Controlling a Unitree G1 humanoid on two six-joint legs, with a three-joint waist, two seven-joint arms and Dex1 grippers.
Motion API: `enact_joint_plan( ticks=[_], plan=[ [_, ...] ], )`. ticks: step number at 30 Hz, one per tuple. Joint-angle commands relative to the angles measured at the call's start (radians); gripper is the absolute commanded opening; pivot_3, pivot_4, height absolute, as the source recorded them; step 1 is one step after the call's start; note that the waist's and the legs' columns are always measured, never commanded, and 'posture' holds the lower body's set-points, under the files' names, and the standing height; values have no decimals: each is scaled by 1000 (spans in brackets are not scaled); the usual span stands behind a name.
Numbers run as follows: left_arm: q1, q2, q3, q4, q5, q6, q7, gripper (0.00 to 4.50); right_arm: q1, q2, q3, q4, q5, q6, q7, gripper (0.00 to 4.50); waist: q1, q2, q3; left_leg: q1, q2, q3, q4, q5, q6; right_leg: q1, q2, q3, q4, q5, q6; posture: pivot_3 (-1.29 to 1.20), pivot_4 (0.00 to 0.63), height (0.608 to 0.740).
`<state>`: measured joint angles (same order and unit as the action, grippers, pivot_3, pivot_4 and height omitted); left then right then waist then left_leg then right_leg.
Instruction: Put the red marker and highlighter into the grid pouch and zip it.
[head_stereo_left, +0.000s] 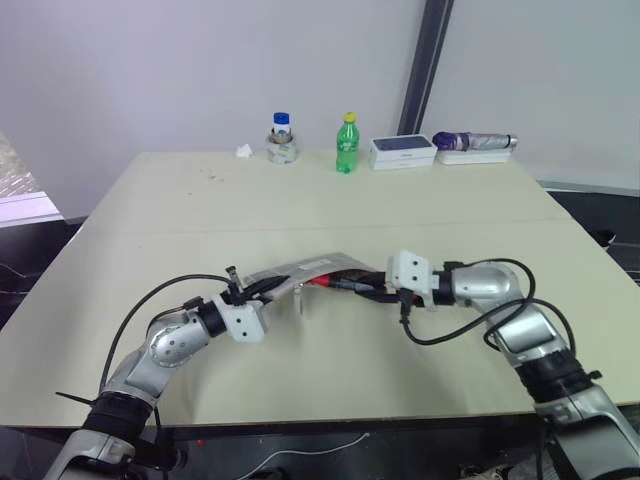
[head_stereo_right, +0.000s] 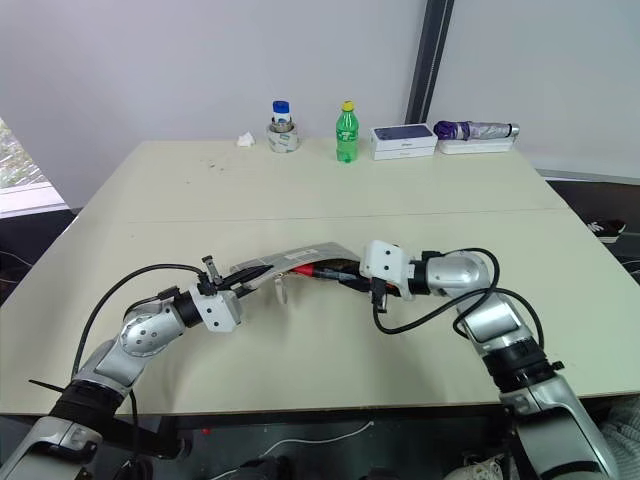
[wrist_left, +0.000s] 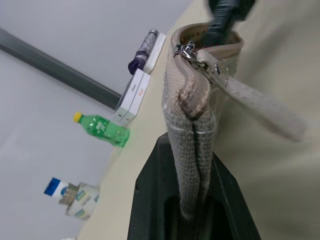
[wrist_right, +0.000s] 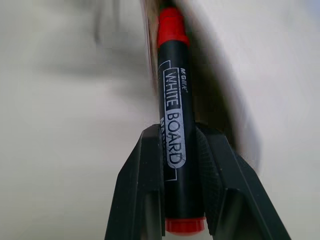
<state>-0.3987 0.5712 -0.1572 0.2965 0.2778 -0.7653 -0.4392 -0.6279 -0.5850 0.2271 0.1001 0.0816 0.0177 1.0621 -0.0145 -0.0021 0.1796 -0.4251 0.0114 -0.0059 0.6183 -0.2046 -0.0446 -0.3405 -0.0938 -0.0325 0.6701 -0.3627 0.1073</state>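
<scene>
Pale beige table (head_stereo_left: 420, 215) carries everything, and I have the grid pouch (head_stereo_left: 318, 270) lifted just off it near the front edge, between my two arms. My left gripper (wrist_left: 192, 200) is pressed tight on the pouch's end seam, I judge so the mouth stays up and steady for loading. My right gripper (wrist_right: 176, 185) pinches the red marker (wrist_right: 172, 115) by its black barrel, red tip leading, aimed at the opening; from the head camera the red tip sits right at the pouch's mouth. The zipper pull (wrist_left: 186, 50) and its strap hang beside the open end.

I cannot tell how far the tip has gone in: the right wrist view is smeared there. I cannot make out the highlighter, possibly already inside the pouch.
</scene>
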Motion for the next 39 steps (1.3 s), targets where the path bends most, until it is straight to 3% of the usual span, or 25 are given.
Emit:
enact_joint_plan(
  ticks=[1,6,16,32,39],
  plan=[
    [9,-15,-21,-45,-68,5,-38,0,-21,52,73,4,-76,-140,-19,382,1,0,0,0,0,0,0,0,0,0,0,0,0,0,0,0,150,740],
    [39,-13,-29,-75,-107,12,-89,0,-55,61,131,107,-223,-359,-70,382,5,0,0,0,0,0,1,0,0,0,-1,0,0,0,0,0,150,740],
    [59,25,-3,-86,-109,-1,-115,0,-135,-13,123,282,-394,-409,-152,382,6,0,0,0,0,0,1,0,0,0,-1,0,1,0,0,0,150,740],
    [65,5,-6,-113,-122,8,-115,0,-127,92,145,248,-335,-509,-157,382,3,0,0,0,1,0,1,0,0,0,0,0,1,0,0,0,150,740],
    [82,3,1,-113,-113,42,-107,0,-108,83,82,204,-254,-499,-178,3867,2,0,0,0,1,0,1,0,0,0,0,0,1,0,0,0,150,740]
  ],
)
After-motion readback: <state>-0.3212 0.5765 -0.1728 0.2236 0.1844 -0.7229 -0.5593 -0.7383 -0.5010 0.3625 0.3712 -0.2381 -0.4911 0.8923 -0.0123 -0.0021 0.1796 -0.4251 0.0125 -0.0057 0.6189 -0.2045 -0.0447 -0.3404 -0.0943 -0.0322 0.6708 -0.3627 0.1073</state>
